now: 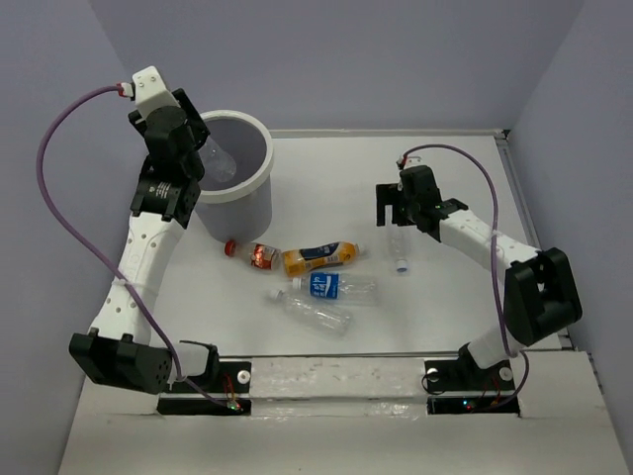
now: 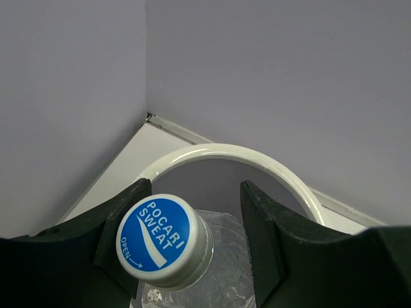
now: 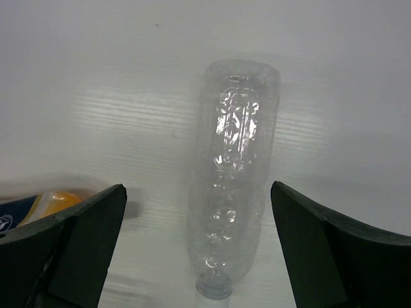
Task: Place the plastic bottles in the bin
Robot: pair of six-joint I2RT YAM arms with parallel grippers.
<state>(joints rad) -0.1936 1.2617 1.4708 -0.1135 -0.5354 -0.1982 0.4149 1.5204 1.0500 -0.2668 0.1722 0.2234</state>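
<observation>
A blue-capped bottle (image 2: 164,240) is gripped by the left gripper (image 2: 196,204) over the bin (image 1: 240,188). The right gripper (image 3: 198,192) is held wide above a lying bottle (image 3: 234,173).

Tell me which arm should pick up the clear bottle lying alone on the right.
Right. The right tool is open directly over that clear bottle; the left tool is holding a blue-capped bottle over the bin.
</observation>
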